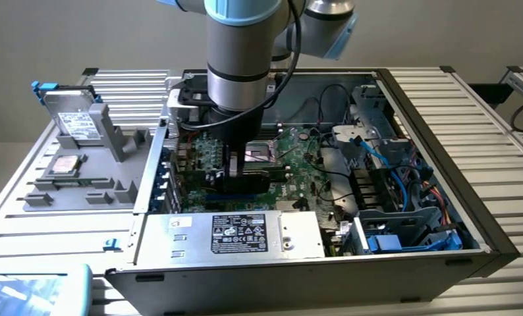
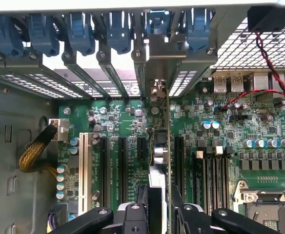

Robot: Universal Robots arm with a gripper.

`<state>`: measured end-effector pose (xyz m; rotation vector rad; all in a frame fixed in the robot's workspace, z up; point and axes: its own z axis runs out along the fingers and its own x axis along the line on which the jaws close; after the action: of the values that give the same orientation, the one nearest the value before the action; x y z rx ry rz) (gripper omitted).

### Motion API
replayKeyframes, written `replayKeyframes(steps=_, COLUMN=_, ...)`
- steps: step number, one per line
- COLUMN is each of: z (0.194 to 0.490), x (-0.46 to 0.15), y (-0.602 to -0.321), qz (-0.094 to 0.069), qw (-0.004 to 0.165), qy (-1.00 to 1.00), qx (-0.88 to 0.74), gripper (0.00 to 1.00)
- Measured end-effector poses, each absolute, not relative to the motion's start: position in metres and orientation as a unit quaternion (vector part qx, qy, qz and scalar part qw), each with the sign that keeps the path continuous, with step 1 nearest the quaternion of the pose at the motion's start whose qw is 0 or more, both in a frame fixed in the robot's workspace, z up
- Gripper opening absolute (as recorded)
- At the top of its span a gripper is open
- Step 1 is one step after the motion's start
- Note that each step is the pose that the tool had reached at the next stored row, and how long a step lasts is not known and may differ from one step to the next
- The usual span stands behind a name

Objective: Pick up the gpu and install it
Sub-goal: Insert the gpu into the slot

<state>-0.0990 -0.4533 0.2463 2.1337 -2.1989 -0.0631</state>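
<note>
Where the arm drops into the open computer case [image 1: 332, 280] at the middle of the exterior view, its fingers [image 1: 233, 166] pinch the gpu [image 1: 261, 179], held on edge low over the motherboard [image 1: 305, 148]. A power supply label [image 1: 240, 234] in the lower middle carries print too small to read.

In the wrist view, the fingers [image 2: 193, 217] flank the gpu [image 2: 168, 141], seen edge-on. Its silver bracket [image 2: 158, 53] reaches the rear slot openings by the blue latches [image 2: 79, 31]. Black slots [image 2: 123, 165] beside the card lie open.
</note>
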Motion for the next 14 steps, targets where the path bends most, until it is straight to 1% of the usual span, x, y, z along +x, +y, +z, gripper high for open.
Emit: replayKeyframes(steps=14, z=0.2444, x=-0.0996, y=-0.4544, qz=-0.02, qw=0.038, qy=-0.717, qx=0.695, gripper=0.28)
